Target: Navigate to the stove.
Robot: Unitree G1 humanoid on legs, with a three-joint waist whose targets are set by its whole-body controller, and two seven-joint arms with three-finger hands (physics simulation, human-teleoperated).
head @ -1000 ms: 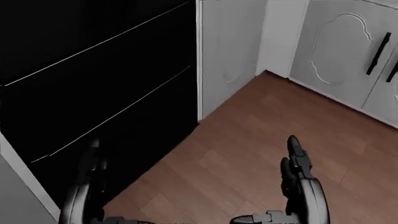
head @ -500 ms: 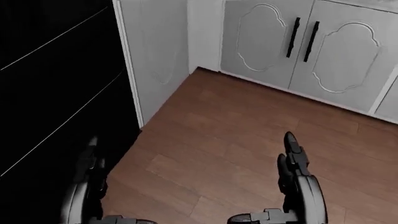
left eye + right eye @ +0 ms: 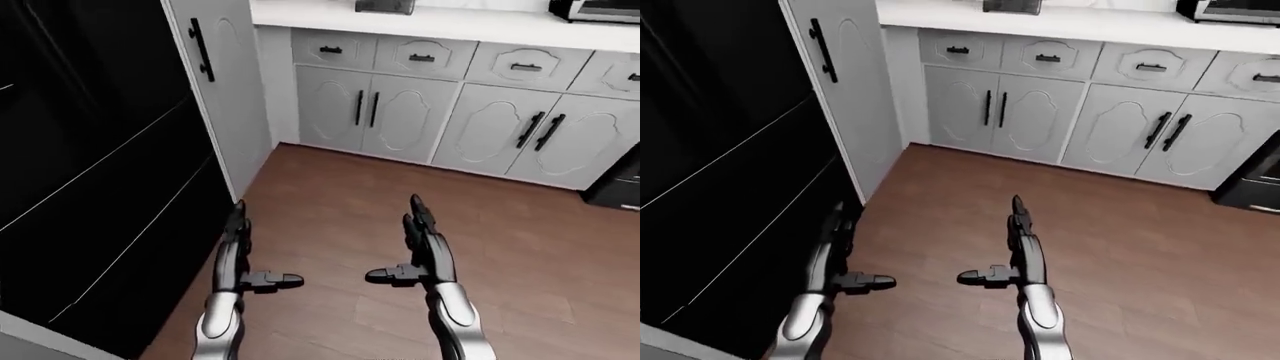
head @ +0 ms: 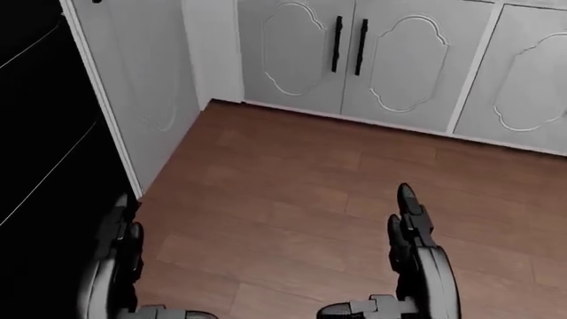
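Observation:
A black appliance (image 3: 618, 186) shows only its lower corner at the right edge of the left-eye view, beside the grey cabinets; I cannot tell whether it is the stove. My left hand (image 3: 248, 253) and right hand (image 3: 403, 244) are held out low over the wooden floor (image 3: 400, 210), fingers straight and thumbs pointing inward. Both are open and empty. They also show at the bottom of the head view, left hand (image 4: 124, 246) and right hand (image 4: 409, 232).
A tall black fridge (image 3: 90, 172) fills the left side. A grey tall cabinet (image 3: 225, 97) stands next to it. Grey base cabinets (image 3: 440, 120) with black handles run along the top under a white counter (image 3: 450, 26). A toaster oven (image 3: 598, 9) sits on the counter at top right.
The camera has turned to the right: the black fridge has slid to the left edge and the grey cabinet doors have come across into view. The hands keep their pose.

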